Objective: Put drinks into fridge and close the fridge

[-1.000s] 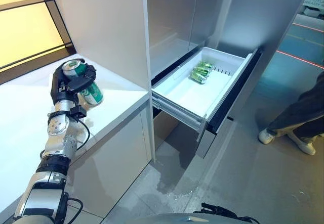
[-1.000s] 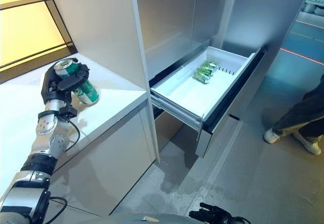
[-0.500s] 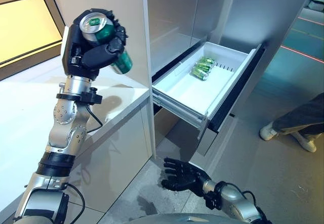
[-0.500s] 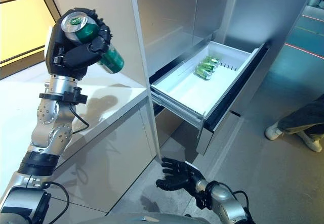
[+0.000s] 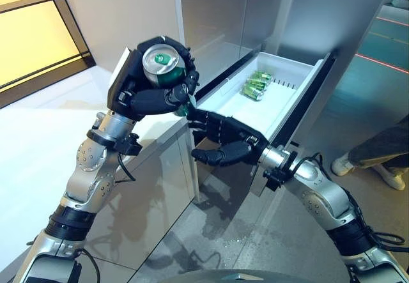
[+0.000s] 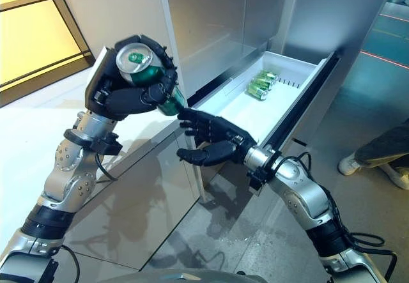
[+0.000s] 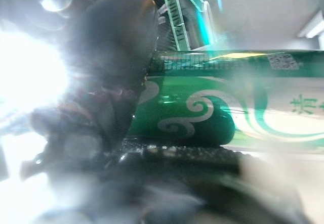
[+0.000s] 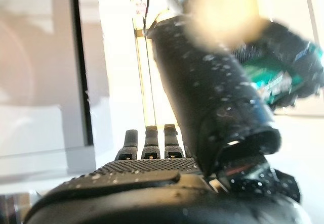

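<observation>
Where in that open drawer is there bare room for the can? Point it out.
The drawer is bare along its near and middle floor, between the front rim and the cans lying near its back wall. That back stretch is crowded. The left hand holds the green can; the open right hand hovers at the drawer's near corner.

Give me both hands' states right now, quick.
Left hand: shut on the green can, held up beside the open fridge drawer.
Right hand: open, holding nothing, fingers spread just below the can.
</observation>
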Motion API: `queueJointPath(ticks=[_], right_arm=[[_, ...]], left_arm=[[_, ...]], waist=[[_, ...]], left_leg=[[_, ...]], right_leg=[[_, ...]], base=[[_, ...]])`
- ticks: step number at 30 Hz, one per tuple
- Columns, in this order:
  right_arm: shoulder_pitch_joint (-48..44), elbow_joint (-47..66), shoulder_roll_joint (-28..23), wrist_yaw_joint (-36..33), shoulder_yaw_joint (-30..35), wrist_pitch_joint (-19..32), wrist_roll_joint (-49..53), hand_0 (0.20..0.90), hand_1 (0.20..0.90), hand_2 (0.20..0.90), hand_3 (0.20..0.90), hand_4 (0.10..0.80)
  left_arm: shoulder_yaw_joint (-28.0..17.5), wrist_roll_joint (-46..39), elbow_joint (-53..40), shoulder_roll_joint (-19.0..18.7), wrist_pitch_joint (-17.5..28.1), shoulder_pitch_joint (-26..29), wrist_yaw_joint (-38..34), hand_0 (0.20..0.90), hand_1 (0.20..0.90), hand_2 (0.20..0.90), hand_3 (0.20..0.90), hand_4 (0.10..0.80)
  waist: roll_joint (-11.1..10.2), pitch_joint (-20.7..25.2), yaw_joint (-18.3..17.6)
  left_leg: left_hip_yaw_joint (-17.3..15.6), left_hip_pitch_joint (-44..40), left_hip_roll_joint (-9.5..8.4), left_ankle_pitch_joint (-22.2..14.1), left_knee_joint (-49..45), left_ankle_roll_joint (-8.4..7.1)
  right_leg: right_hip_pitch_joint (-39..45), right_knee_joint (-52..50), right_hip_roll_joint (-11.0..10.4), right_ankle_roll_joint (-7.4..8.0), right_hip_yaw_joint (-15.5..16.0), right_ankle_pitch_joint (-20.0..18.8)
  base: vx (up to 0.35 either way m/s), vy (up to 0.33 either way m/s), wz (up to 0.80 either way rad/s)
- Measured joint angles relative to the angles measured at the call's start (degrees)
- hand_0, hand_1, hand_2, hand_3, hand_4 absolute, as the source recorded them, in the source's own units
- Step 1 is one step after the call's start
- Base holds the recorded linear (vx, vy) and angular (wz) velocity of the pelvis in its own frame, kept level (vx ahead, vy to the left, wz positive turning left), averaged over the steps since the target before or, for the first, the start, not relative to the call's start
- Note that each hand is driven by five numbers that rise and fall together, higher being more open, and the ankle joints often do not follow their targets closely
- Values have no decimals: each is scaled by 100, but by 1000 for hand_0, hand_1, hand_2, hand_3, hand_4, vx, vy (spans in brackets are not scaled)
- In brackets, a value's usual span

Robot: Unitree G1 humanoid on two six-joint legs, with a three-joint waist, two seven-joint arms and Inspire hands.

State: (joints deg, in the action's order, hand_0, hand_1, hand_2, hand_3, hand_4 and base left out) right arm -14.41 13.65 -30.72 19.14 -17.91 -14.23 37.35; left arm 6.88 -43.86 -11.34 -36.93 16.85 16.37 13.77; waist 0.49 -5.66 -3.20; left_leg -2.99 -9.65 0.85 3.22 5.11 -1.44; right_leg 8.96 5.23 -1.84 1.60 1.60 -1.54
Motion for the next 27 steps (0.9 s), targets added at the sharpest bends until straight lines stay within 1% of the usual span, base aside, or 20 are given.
queueJointPath(ticks=[3,6,11,13,15,20,23,27], right_arm=[[4,39,-7,-171,0,-114,178,900,900,900,900,800],[3,43,-7,-228,-5,-194,209,900,900,900,900,800],[-76,46,-89,-277,-180,-350,212,900,900,900,900,800],[-123,38,-131,-388,-256,-375,209,900,900,900,900,800],[-179,37,-202,-458,-314,-382,206,900,900,900,900,800],[-282,11,-184,-651,-362,-435,152,900,900,900,900,800],[-463,-36,-228,-668,-445,-565,-55,900,900,900,900,800],[-601,-37,-429,-604,-583,-631,-42,900,900,900,900,800]], left_arm=[[15,0,-113,4,-326,-1,59,300,300,300,200,100],[48,0,-185,6,-480,0,134,300,300,300,200,100],[540,0,-370,5,-712,91,132,300,300,300,200,100],[678,0,-370,1,-761,169,130,300,300,300,200,100],[716,0,-370,2,-794,195,121,300,300,300,200,100],[951,3,-370,3,-794,358,14,300,300,300,200,100],[1058,4,-370,-43,-794,464,-38,300,300,300,200,100],[1083,4,-371,-96,-794,545,-88,300,300,300,200,100]], waist=[[4,-2,-2],[8,-4,-19],[9,-4,-17],[9,-5,-10],[9,-5,-18],[9,-5,-11],[9,-5,-11],[9,-4,-12]], left_leg=[[-61,3,0,-3,0,-4],[-90,4,6,-3,1,-4],[-109,4,5,-3,1,-5],[-108,4,5,-3,1,-5],[-110,4,5,-3,1,-5],[-112,7,2,-3,1,-5],[-112,7,2,-3,1,-5],[-107,10,4,-5,1,-8]], right_leg=[[-28,0,7,-3,-55,-3],[-40,0,9,-6,-77,-5],[-48,0,13,-7,-88,-5],[-48,0,14,-7,-86,-5],[-49,0,14,-7,-86,-6],[-48,0,12,-7,-83,-6],[-47,0,12,-7,-81,-6],[-44,0,15,-7,-74,-6]], base=[[-27,-32,-9],[-24,-31,-6],[0,0,0],[0,0,0],[0,0,0],[0,0,0],[0,0,0],[0,0,0]])
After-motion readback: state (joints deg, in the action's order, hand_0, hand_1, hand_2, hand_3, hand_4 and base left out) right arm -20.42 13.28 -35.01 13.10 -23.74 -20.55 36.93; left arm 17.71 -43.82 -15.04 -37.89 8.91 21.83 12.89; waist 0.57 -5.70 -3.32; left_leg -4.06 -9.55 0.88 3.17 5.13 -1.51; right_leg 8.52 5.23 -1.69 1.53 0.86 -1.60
